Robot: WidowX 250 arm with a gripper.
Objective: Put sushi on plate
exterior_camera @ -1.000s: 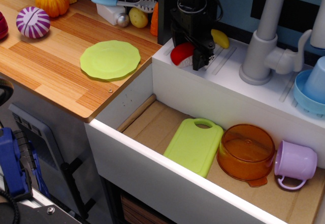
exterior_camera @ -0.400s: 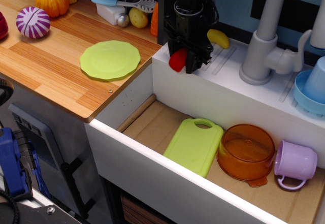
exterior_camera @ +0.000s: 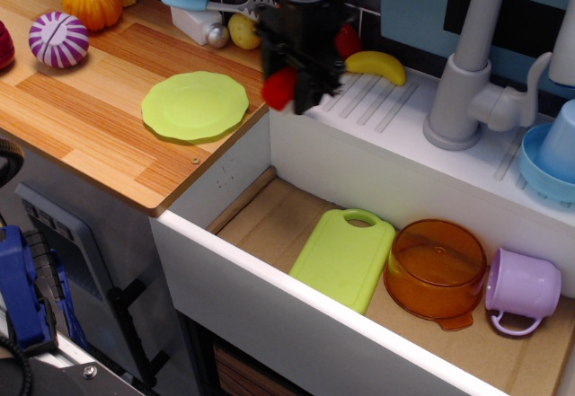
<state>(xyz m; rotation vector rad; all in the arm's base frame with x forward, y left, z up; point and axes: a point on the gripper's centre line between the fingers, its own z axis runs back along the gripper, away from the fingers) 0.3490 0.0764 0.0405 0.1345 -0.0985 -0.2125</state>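
Note:
My black gripper [exterior_camera: 289,91] is shut on the sushi [exterior_camera: 279,88], a small piece with a glossy red top, and holds it in the air above the left end of the white sink ledge. The round lime-green plate [exterior_camera: 195,104] lies flat on the wooden counter, a little to the left of and below the gripper. The sushi's white base is mostly hidden by the fingers, and the gripper is motion-blurred.
A yellow banana [exterior_camera: 377,65] and a red strawberry [exterior_camera: 349,41] lie on the ledge behind the gripper. A lime-green cutting board [exterior_camera: 343,258], orange pot [exterior_camera: 435,270] and purple cup [exterior_camera: 521,290] sit in the sink basin. Pumpkin [exterior_camera: 92,2], purple-white vegetable [exterior_camera: 58,39], spatula [exterior_camera: 218,4] at the counter's back.
The gripper closed on the sushi at the ledge, lifted it and carried it left toward the plate. The strawberry behind it has come into view.

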